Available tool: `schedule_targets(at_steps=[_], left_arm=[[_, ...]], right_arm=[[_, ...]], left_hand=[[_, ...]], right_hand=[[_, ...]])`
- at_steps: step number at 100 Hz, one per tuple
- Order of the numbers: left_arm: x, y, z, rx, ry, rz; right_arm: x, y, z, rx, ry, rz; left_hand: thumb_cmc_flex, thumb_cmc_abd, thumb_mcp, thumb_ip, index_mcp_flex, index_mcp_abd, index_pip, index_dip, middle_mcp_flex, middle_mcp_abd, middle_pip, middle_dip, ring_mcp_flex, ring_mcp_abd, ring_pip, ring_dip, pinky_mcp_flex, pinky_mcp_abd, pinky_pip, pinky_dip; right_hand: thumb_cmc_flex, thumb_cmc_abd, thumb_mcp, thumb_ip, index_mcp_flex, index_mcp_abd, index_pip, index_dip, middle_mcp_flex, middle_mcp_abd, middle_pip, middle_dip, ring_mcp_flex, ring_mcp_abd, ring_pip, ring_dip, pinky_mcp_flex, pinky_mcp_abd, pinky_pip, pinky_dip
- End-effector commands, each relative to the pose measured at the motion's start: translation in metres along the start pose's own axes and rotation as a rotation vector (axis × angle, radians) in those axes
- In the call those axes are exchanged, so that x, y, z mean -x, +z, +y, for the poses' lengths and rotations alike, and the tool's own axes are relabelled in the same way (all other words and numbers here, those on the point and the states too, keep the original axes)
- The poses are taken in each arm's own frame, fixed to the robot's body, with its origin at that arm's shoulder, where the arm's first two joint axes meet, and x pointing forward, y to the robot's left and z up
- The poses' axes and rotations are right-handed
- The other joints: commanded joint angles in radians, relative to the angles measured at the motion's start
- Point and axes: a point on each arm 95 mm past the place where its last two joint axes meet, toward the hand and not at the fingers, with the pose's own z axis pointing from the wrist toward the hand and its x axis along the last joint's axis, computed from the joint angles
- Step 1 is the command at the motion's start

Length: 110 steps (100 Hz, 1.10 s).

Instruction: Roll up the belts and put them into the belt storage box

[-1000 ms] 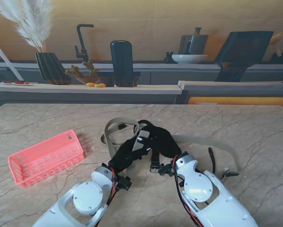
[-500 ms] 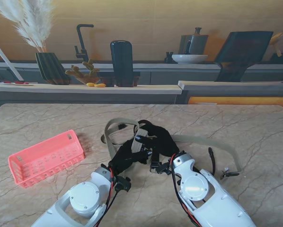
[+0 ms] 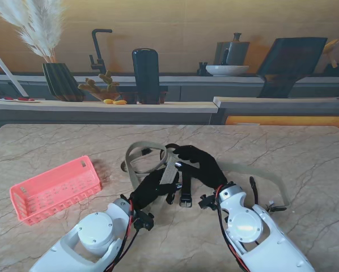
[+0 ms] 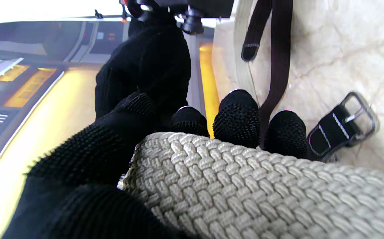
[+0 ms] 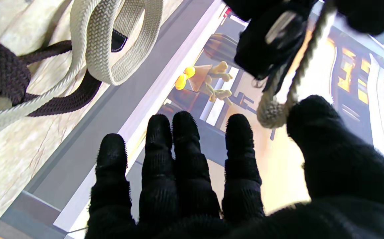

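A beige woven belt [image 3: 136, 154] lies looped on the marble table, its long tail running right towards a buckle [image 3: 275, 208]. My left hand [image 3: 152, 190] is shut on one stretch of it; the left wrist view shows the weave [image 4: 245, 186] across the palm with the fingertips [image 4: 236, 118] curled over it. My right hand [image 3: 202, 164] reaches over the belts with straight fingers [image 5: 185, 172], open, and the beige belt's end [image 5: 271, 113] hangs just beside its thumb. A black belt [image 3: 185, 195] lies between the hands. The pink storage box [image 3: 55, 188] stands to the left.
Another black strap [image 3: 253, 190] lies right of my right wrist. Behind the table's far edge runs a counter with a dark vase [image 3: 60, 80], a black cylinder [image 3: 145, 73] and a faucet. Bare marble shows between the box and the belts.
My right wrist has shifted right and nearer to me, and its fingers have stretched out over the belts. The left forearm has shifted slightly left while its hand stays on the beige belt.
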Motion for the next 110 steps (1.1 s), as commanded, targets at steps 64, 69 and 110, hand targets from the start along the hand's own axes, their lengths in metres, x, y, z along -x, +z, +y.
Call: schedule_targets(at_steps=[64, 69, 110], left_arm=[[0.002, -0.003, 0.001, 0.115, -0.196, -0.042], [0.002, -0.003, 0.001, 0.110, -0.215, -0.046], [0.000, -0.005, 0.006, 0.111, -0.361, -0.078]], right_arm=[[0.004, 0.001, 0.028, 0.078, -0.458, 0.252], [0.005, 0.001, 0.029, 0.081, -0.494, 0.275], [0.005, 0.015, 0.019, 0.067, -0.630, 0.433]], left_hand=[[0.207, 0.432, -0.655, 0.009, -0.007, -0.005, -0.041, 0.051, -0.008, 0.094, -0.082, -0.005, -0.039, 0.122, -0.033, -0.003, -0.092, 0.065, -0.007, 0.031], [0.209, 0.439, -0.654, 0.009, -0.007, -0.003, -0.041, 0.054, -0.007, 0.095, -0.083, -0.004, -0.040, 0.126, -0.032, -0.004, -0.094, 0.066, -0.006, 0.033], [0.202, 0.498, -0.665, 0.007, 0.030, 0.049, -0.048, 0.038, 0.028, 0.131, -0.108, -0.042, -0.025, 0.168, -0.036, -0.027, -0.098, 0.086, 0.000, 0.053]], right_hand=[[0.209, -0.057, 0.257, 0.058, -0.286, -0.300, 0.151, 0.038, -0.080, -0.092, 0.099, -0.015, 0.035, -0.070, 0.070, 0.021, 0.076, -0.078, 0.056, 0.001], [0.184, -0.089, 0.259, 0.049, -0.310, -0.297, 0.146, 0.026, -0.098, -0.087, 0.114, -0.015, 0.026, -0.069, 0.082, 0.023, 0.071, -0.079, 0.064, -0.006], [0.128, -0.122, 0.276, 0.021, -0.284, -0.301, 0.193, -0.002, -0.138, -0.068, 0.162, -0.008, -0.056, -0.060, 0.121, 0.009, 0.009, -0.080, 0.098, -0.038]])
